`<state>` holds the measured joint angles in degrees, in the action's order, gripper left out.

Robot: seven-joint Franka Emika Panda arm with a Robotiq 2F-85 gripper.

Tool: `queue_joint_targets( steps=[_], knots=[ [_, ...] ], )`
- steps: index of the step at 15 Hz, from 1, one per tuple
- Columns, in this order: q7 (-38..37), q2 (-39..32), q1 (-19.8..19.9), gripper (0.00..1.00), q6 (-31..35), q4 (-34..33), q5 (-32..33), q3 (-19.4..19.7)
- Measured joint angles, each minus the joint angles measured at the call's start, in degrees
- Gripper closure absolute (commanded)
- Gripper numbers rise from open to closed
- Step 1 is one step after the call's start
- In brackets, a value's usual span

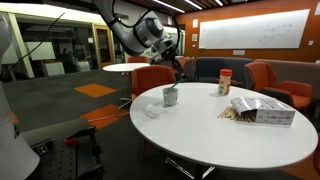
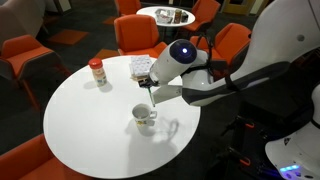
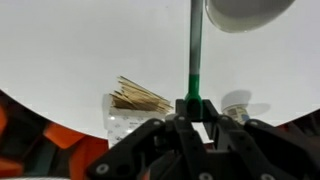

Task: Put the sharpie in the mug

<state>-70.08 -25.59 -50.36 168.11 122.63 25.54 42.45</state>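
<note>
Black fingers (image 3: 183,108) were clamped on the thin dark-green sharpie (image 3: 194,50), which pointed down just beside the squat whitish-grey ceramic mug (image 3: 248,12) on the round white table (image 3: 70,50). A pale box of brown sticks (image 3: 135,100) and a red-lidded jar (image 2: 97,71) stood well apart.

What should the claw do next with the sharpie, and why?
Probably nudge the claw sideways toward the mug. In the wrist view it is shut on the sharpie, whose shaft runs beside the mug's rim rather than over its opening, so releasing now would likely miss.
</note>
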Motion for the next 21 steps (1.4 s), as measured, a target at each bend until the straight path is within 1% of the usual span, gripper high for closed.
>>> queue_joint_targets(
  steps=[2,5,7,10,14,15,16,17,18,21],
  knots=[
    [-1.42,-2.08,-3.28,0.97,0.01,-1.32,2.1,2.56],
    [-2.18,-6.0,-7.41,0.97,0.04,-3.49,2.5,5.71],
    [-2.23,-8.94,-9.4,0.97,0.07,-4.92,2.25,7.06],
    [-2.23,-13.09,-11.73,0.97,0.12,-6.7,1.12,8.19],
    [-1.93,-17.17,-13.54,0.97,0.16,-7.56,-2.08,8.31],
    [-1.51,-17.72,-13.79,0.9,0.18,-7.59,-2.85,8.29],
    [-0.59,-17.94,-13.89,0.64,0.19,-7.58,-3.71,8.1],
    [0.7,-17.94,-13.89,0.62,0.3,-7.57,-4.54,7.82],
    [1.86,-17.93,-13.89,0.56,0.58,-7.55,-5.27,7.62],
    [5.38,-17.87,-13.88,0.28,1.9,-7.47,-7.66,7.52]
  ],
)
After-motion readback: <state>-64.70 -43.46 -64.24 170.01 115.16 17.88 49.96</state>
